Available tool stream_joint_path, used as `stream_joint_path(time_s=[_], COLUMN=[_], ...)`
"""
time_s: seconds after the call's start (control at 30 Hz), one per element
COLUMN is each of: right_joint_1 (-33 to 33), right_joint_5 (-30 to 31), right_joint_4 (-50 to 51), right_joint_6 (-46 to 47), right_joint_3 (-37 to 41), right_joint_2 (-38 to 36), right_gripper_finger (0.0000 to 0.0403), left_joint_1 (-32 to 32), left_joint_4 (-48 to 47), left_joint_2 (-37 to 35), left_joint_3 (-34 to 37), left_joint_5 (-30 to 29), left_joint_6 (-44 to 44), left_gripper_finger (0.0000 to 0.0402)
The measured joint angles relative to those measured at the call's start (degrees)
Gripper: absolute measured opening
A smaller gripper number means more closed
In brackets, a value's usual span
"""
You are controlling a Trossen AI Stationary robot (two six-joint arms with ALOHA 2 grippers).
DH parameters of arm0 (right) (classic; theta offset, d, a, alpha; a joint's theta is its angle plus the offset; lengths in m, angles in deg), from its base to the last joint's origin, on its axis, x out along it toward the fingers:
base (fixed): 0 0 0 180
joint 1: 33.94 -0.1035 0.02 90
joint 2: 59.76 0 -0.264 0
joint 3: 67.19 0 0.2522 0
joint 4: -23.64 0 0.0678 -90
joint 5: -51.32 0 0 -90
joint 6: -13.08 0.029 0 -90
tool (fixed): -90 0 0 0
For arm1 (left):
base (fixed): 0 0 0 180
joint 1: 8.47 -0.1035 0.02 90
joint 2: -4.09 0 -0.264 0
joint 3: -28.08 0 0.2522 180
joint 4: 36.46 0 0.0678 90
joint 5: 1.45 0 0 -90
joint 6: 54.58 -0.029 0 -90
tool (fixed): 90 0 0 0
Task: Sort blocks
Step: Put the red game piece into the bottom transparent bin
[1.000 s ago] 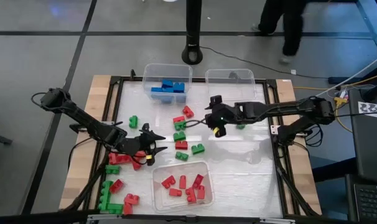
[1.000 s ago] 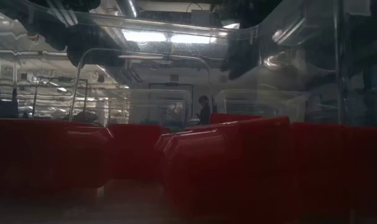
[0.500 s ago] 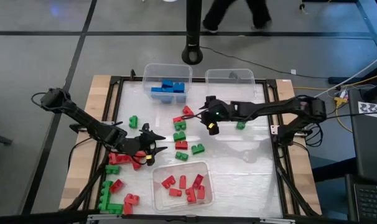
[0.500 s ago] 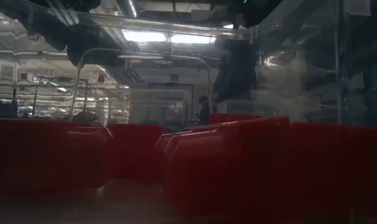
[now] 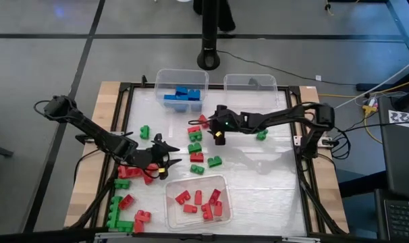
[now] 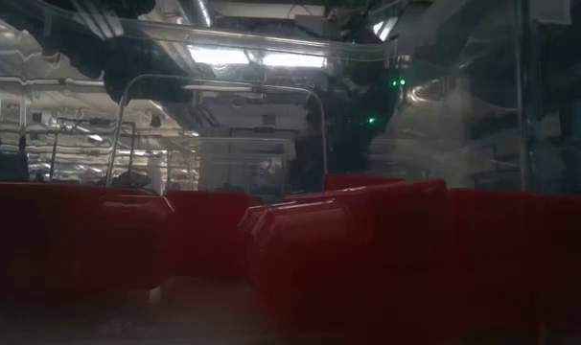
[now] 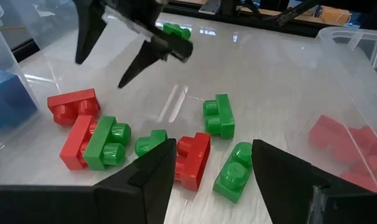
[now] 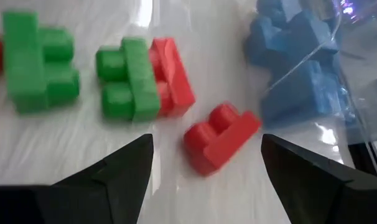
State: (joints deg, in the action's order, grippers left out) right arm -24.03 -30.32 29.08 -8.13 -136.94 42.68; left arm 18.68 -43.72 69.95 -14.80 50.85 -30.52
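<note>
Right gripper [image 5: 213, 127] reaches across the middle of the table [image 5: 272, 175], fingers spread wide and empty, hovering by the central scatter of blocks. Its wrist view shows a lone red block [image 8: 221, 137] between the two dark fingers [image 8: 114, 177], lying on the white surface, not touched. Just beyond it sits a green-and-red pair [image 8: 145, 79] pressed side to side, and a green block [image 8: 36, 62] a little apart. Blue blocks [image 8: 294, 68] lie behind a clear wall, inside the far bin [image 5: 158, 79]. Left gripper [image 5: 169, 162] hangs well above the table's left-centre, jaws parted, nothing between them; its wrist view looks past its fingers [image 7: 154, 180] at a red block [image 7: 193, 158] and a green block [image 7: 233, 172] near the tips, with more green and red pieces beyond. Cannot tell whether the second far bin [image 5: 272, 82] holds anything. Near bin [image 5: 169, 202] holds only red blocks [image 5: 201, 202]. A loose heap of red and green blocks [image 5: 123, 206] lies at the table's near-left corner, and one green block [image 5: 261, 135] rests alone beside the right arm. Low view is filled by red block faces seen through clear plastic.
</note>
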Motion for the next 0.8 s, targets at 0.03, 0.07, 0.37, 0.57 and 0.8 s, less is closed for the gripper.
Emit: stream_joint_path(time_s=[0.03,0.07,0.37,0.57,0.8], right_joint_1=[0.0,0.1,1.6,2.2,2.1], right_joint_5=[0.0,0.0,0.8,4.0,4.1], right_joint_4=[-1.4,-2.3,-10.1,-12.1,-16.8], right_joint_6=[0.7,1.5,6.0,6.2,8.6], right_joint_3=[0.0,-0.1,-0.1,-0.1,-0.3], right_joint_2=[0.7,1.4,6.6,6.6,8.7], right_gripper_finger=[0.0298,0.0298,0.0298,0.0298,0.0298], left_joint_1=[0.0,0.0,0.0,0.0,0.0], left_joint_4=[0.0,-0.1,0.0,-0.1,0.0], left_joint_2=[0.0,0.0,0.0,0.0,0.0], left_joint_3=[0.0,0.0,0.0,0.0,0.0], left_joint_5=[0.0,0.0,0.0,0.0,0.0], left_joint_6=[0.0,0.0,0.0,0.0,0.0], left_gripper_finger=[0.0198,0.0198,0.0198,0.0198,0.0198])
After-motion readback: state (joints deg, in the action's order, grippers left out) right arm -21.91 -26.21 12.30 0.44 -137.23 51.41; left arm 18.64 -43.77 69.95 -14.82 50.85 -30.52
